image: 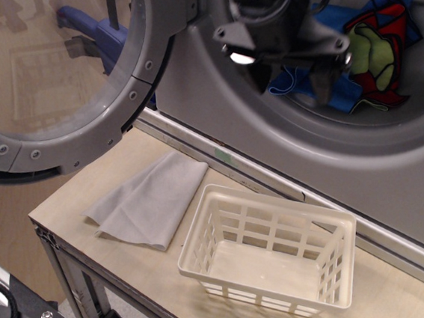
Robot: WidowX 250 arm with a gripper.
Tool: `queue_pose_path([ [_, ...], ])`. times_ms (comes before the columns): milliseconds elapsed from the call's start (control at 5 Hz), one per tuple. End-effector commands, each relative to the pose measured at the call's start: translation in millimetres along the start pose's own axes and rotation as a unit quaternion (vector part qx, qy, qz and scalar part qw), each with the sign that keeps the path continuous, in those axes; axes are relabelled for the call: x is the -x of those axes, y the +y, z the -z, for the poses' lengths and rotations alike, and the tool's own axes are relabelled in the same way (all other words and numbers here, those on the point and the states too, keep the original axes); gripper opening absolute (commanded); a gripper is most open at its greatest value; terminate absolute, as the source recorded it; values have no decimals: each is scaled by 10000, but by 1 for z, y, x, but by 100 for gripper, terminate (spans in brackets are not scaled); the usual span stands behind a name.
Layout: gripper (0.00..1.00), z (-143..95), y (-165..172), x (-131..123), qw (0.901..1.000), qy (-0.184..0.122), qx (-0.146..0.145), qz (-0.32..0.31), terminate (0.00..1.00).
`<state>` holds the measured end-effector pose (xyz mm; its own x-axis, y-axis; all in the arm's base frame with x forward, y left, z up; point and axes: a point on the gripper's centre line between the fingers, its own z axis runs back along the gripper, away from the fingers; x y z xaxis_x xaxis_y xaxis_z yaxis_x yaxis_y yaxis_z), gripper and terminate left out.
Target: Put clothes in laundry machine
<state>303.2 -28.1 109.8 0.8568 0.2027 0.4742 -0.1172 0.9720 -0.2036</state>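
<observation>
Gripper [293, 80] seen at top centre, fingers apart, nothing held. Clothes [376, 54] are lying inside laundry machine [226, 93] drum, upper right.

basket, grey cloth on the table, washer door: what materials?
White lattice basket: looks like moulded plastic, glossy, with uniform ribs and glare on its floor. Plain light grey cloth: thin woven or microfibre fabric, matte, lying folded with soft creases. Round washer door: grey rim with bolts, probably metal or painted, around a clear window, glass or plastic, that shows the floor behind.
</observation>
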Motion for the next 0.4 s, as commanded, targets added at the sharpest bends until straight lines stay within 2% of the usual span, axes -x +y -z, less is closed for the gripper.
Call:
queue_pose_path([
  [0,100,-21,-2,10,9996,126,-47,237,0],
  [200,100,-21,-2,10,9996,126,-47,237,100],
])
